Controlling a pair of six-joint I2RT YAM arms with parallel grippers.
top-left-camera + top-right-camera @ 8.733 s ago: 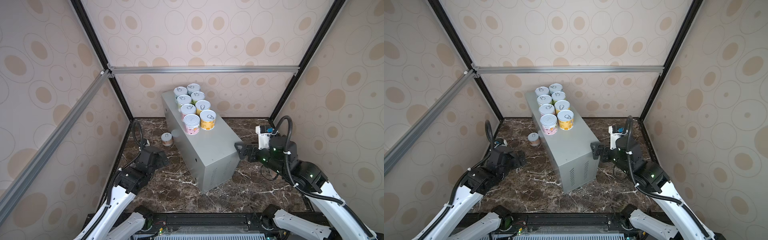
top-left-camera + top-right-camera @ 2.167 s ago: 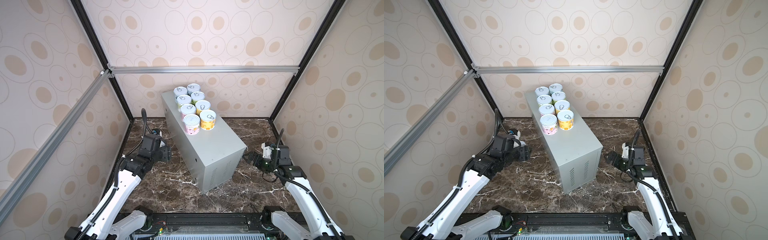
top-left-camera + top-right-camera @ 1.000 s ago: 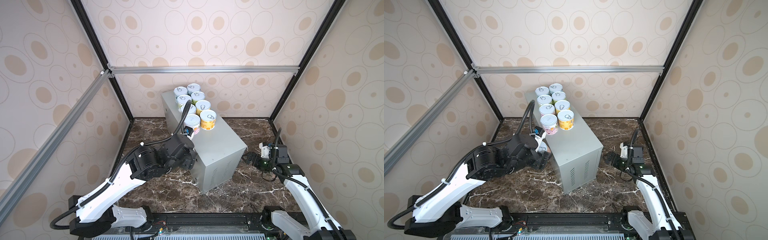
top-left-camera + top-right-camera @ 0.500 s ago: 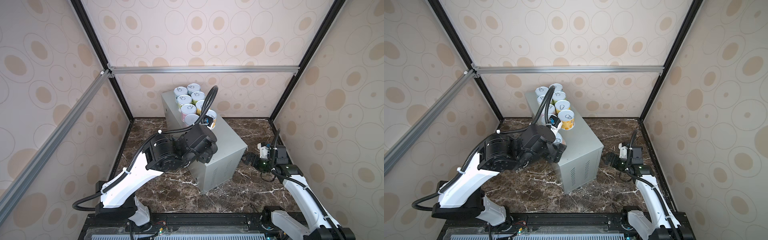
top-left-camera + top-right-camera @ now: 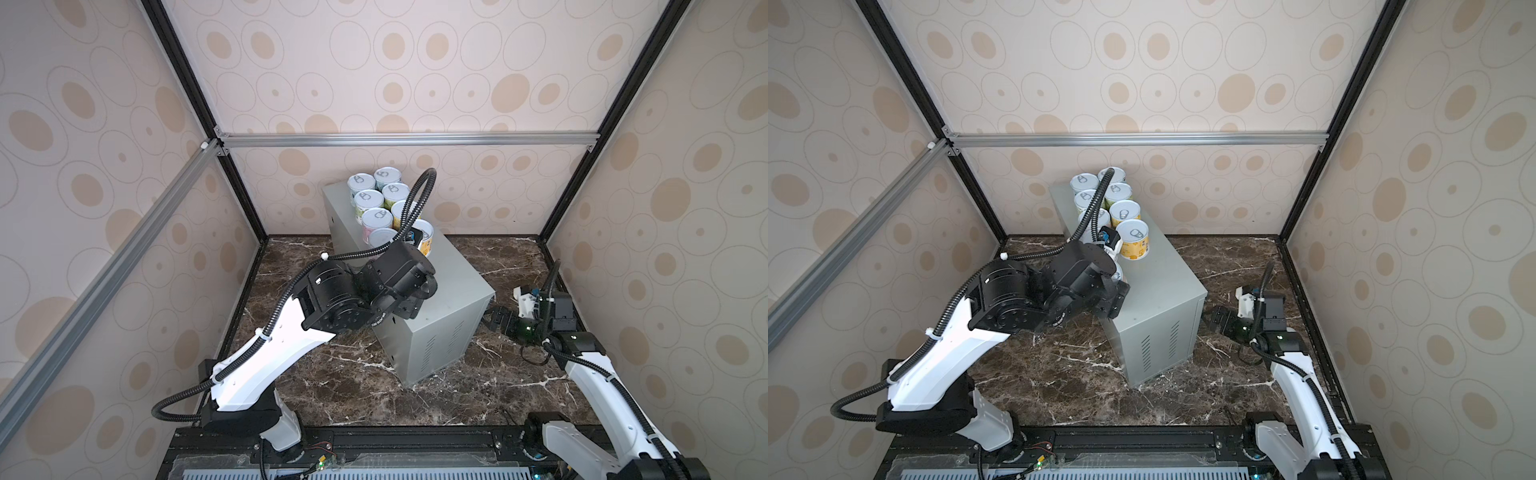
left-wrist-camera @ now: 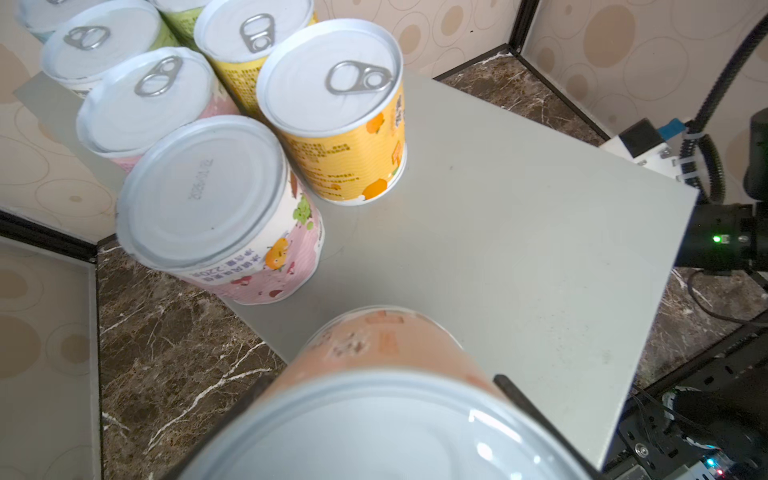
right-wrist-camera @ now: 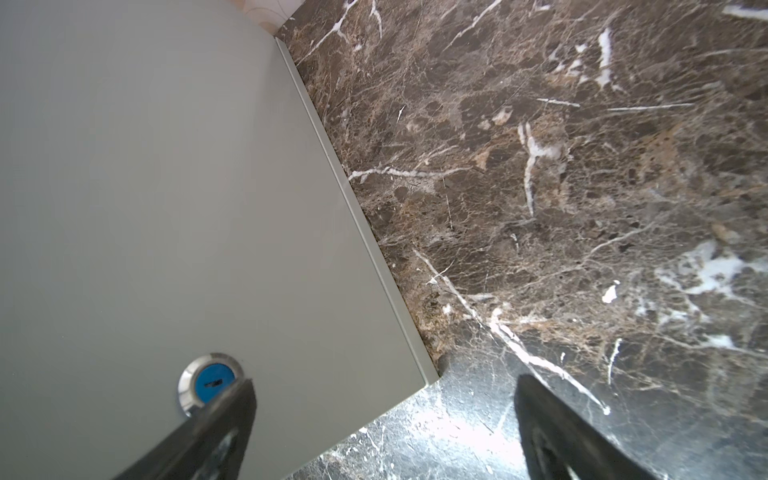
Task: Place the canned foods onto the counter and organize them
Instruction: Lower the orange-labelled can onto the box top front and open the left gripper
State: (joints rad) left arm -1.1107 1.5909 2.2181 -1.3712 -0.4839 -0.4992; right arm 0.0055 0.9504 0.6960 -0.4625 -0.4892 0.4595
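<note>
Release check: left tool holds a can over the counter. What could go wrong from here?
1. The orange can in the left tool hangs at the counter edge, marble below; released there, it may tip off.
2. The pink can stands close by, itself near that edge; a bump while lowering could knock it over.
3. The arm's hose arches over the rear cans and could brush them.

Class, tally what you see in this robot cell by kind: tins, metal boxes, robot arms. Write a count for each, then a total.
Grey metal box: 1
Robot arms: 2
Tins: 9 (8 standing on the box, 1 orange tin gripped by the left end effector)
Total: 12
</note>
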